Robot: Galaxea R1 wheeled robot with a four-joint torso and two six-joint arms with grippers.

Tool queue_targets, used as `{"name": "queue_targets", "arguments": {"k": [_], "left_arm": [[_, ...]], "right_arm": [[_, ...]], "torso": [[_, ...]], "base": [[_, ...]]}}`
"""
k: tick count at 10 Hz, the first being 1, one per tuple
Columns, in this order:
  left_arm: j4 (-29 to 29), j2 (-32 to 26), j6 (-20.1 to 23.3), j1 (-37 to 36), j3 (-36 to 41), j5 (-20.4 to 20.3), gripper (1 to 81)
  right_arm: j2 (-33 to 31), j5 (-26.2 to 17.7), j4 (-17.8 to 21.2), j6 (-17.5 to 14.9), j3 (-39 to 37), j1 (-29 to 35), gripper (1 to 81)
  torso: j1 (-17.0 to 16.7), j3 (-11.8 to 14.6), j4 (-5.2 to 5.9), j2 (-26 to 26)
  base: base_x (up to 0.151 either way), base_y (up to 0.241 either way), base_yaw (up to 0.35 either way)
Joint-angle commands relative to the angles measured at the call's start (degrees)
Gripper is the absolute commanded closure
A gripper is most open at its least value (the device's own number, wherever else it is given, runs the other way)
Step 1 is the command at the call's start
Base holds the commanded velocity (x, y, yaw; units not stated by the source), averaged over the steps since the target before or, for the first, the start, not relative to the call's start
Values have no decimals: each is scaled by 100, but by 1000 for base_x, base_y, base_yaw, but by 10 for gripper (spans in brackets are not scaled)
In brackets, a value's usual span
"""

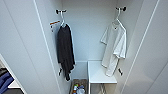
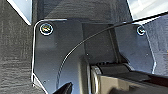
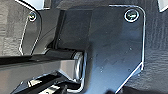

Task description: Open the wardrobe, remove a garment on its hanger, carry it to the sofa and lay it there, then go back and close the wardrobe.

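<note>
Wardrobe (image 1: pixel 150 50) open w/ limp white garment (image 1: pixel 115 47) inside

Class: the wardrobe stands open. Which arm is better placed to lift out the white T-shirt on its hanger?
Probably the right: the white T-shirt and its hanger hang on the wardrobe's right side; the black top hangs left.

Head view bright, evenly lit, soft blur, faint shadows; wide-angle bending at frame edges. Wrist views dim, glare patches top corners.
</note>
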Motion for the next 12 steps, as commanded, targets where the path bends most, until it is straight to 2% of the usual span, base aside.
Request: {"name": "queue_targets", "arguments": {"k": [1, 8, 12], "left_arm": [[45, -12, 35, -175, 12, 324, 10], [90, -65, 53, -175, 12, 324, 10], [99, -65, 53, -167, 12, 324, 10]], "right_arm": [[-15, -338, 64, 3, -1, 171, 10], [64, -338, 55, 3, 16, 154, 10], [64, -364, 64, 3, -1, 180, 10]], "torso": [[0, -7, 0, 0], [-1, 11, 0, -2], [-1, 15, 0, -11]], "base": [[0, 0, 0], [0, 0, 0], [76, 0, 0]]}}
